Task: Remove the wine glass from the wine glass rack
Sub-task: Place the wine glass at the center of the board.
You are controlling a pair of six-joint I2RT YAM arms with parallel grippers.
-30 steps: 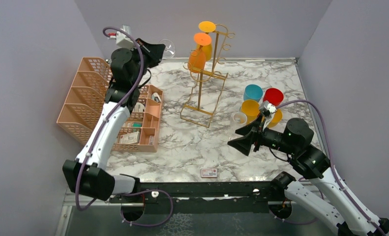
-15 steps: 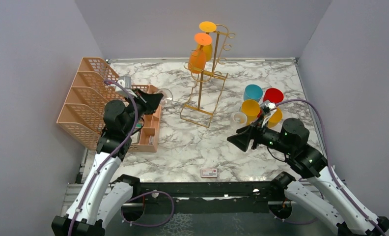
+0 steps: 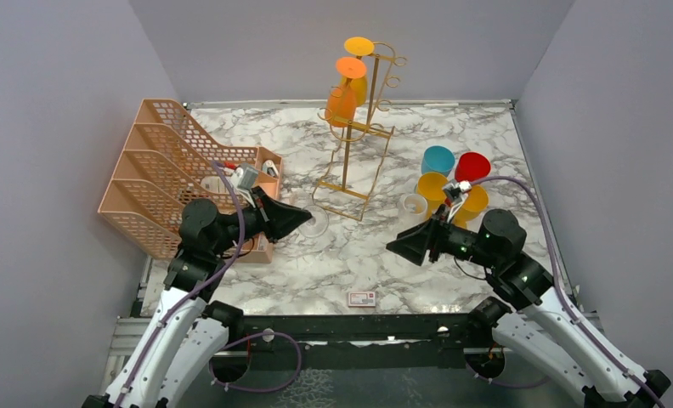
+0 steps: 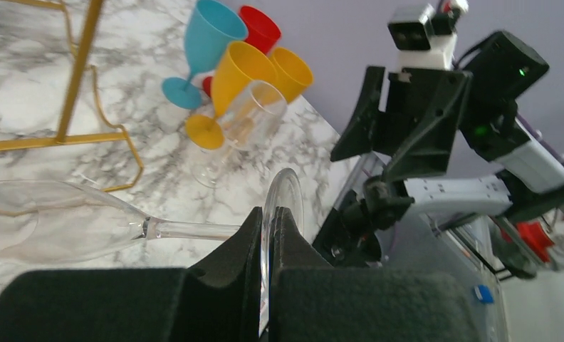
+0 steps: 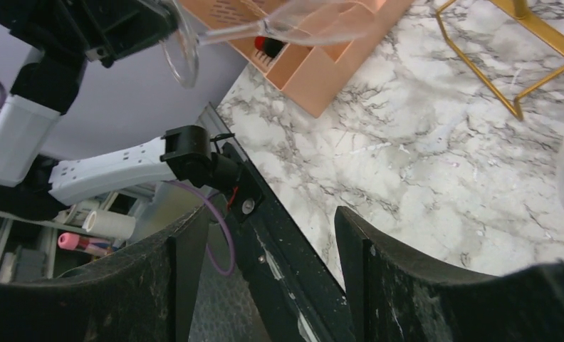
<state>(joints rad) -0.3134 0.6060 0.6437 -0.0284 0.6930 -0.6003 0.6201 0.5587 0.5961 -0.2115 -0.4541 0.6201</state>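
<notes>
My left gripper is shut on the foot of a clear wine glass. The glass lies tilted on its side well above the marble, its bowl pointing toward the wine glass rack. The rack is a tall gold wire stand at the back centre, with an orange glass and a yellow glass hanging upside down on it. My right gripper is open and holds nothing. It stands right of the clear glass and points left toward it.
A peach mesh organiser fills the left side. Blue, red and two yellow goblets stand by a clear glass at the right. A small card lies near the front edge.
The left arm has swung down from high at the back left to mid-table, left of centre and still well above the marble, carrying the clear glass. The right gripper has edged left and its jaws narrowed slightly.
</notes>
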